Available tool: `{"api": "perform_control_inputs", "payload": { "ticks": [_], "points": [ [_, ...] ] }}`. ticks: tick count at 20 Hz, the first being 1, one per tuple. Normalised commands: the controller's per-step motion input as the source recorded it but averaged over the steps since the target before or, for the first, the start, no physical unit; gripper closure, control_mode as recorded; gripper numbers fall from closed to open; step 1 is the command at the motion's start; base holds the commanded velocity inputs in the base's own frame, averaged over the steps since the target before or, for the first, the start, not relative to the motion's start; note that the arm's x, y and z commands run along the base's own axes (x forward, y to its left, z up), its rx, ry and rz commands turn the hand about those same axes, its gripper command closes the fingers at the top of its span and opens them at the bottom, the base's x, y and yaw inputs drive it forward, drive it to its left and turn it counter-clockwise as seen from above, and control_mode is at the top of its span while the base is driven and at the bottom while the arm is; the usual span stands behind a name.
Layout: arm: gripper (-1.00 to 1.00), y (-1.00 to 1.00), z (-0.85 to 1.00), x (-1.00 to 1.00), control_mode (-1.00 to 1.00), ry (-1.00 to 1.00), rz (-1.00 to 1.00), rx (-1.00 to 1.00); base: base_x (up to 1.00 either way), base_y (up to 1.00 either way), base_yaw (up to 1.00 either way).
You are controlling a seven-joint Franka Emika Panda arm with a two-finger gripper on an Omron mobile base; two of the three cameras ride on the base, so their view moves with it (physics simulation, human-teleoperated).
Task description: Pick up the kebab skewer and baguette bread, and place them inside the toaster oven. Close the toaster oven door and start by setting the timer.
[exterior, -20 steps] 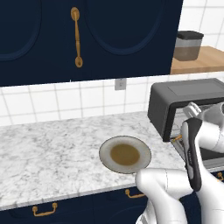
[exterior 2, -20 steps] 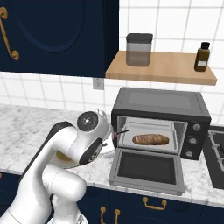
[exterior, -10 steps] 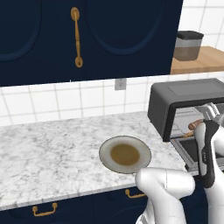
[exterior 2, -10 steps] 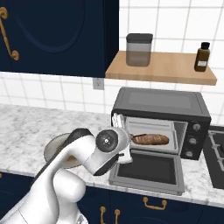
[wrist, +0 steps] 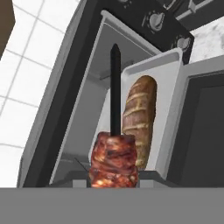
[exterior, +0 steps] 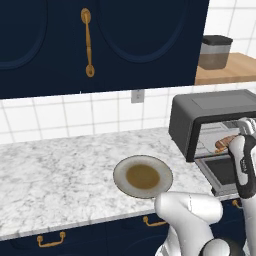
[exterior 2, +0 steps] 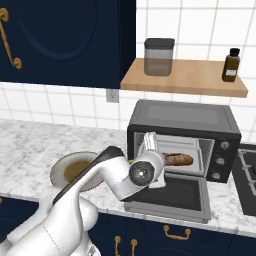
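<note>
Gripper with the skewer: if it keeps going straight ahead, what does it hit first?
Probably the toaster oven interior: the kebab skewer in the gripper points into the open cavity beside the baguette bread. Depth is unclear.

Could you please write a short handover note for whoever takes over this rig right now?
Gripper: shut on the skewer, held at the toaster oven's open mouth, stick pointing in.
Baguette: already inside the oven, lying on the light tray.
Door: folded down, open.
Plate: on the counter, left of the oven, nothing of the job's on it.
Done: baguette placed; skewer picked up and brought to the oven.
Left: set the skewer down inside beside the baguette, let go, pull back, shut the door, turn the timer knob.
</note>
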Motion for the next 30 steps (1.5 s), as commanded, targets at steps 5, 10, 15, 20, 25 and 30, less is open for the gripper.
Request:
{"api": "perform_control_inputs", "payload": {
  "ticks": [5, 10, 15, 20, 25, 30],
  "points": [
    [1.00, -0.23, 0.00, 0.46, -1.00, -0.10, 0.00, 0.10, 0.00, 0.00, 0.00],
    [1.00, -0.05, 0.08, 0.32, -1.00, 0.05, 0.00, 0.02, 0.00, 0.00, 0.00],
    [1.00, -0.02, 0.00, 0.10, -1.00, 0.11, 0.00, 0.03, 0.00, 0.00, 0.00],
    [1.00, -0.12, -0.01, 0.21, -1.00, 0.01, 0.00, 0.04, 0.00, 0.00, 0.00],
    [1.00, -0.03, -0.17, 0.14, -1.00, 0.01, 0.00, 0.00, 0.00, 0.00, 0.00],
    [1.00, 0.00, -0.09, 0.18, -1.00, 0.01, 0.00, 0.00, 0.00, 0.00, 0.00]
  ]
}}
